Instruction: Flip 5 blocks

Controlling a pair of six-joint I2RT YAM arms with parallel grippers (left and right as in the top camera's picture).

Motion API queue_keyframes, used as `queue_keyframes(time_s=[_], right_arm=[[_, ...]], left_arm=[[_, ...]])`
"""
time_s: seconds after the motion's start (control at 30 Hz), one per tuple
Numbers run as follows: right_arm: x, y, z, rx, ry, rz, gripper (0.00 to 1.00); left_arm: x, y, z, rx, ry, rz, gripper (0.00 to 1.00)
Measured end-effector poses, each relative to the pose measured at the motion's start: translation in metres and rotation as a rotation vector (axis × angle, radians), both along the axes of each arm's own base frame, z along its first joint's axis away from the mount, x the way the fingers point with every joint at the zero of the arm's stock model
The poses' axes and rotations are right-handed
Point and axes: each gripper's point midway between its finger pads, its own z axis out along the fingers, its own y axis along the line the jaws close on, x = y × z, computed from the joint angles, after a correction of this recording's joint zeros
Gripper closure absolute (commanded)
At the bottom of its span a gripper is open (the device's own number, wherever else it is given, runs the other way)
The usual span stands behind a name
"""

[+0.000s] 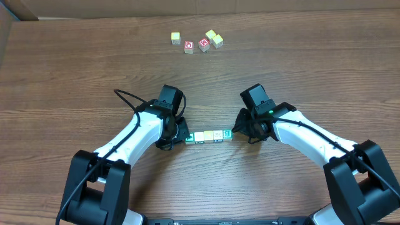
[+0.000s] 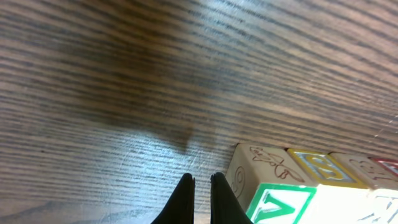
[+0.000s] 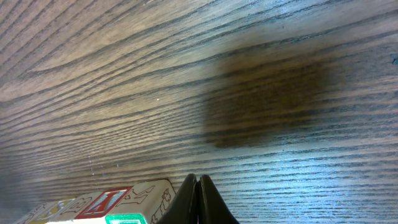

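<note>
Holds five alphabet blocks (image 1: 209, 135) butted face to face in one short row near the front of the desk (image 1: 75, 69). Flanks that row with the left end effector (image 2: 202, 194) and right end effector (image 3: 198, 196), each pressed together and empty, at or just beside the end cubes. Probably braced so as to roll all five over as one bar. Small square-edged wood, cream and pale yellow, with green-framed letters and line drawings, on grained, faintly glossy brown. Leaves the spare cubes (image 1: 204, 44) well apart at the far side.

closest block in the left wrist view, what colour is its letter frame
Green on white, clearest on the block in the left wrist view.
</note>
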Motion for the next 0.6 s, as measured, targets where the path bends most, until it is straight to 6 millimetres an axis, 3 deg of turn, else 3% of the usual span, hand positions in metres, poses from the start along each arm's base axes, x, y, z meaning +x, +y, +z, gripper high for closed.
queue_keyframes(time_s=[0.4,0.6], right_arm=[[-0.001,0.002,0.0,-0.002,-0.002,0.006,0.96],[-0.007,0.015,0.001,-0.007,-0.018,0.049,0.96]], left_arm=[[0.003,-0.002,0.001,-0.009,-0.011,-0.001,0.96],[0.001,-0.002,0.0,-0.013,-0.003,-0.001,0.96]])
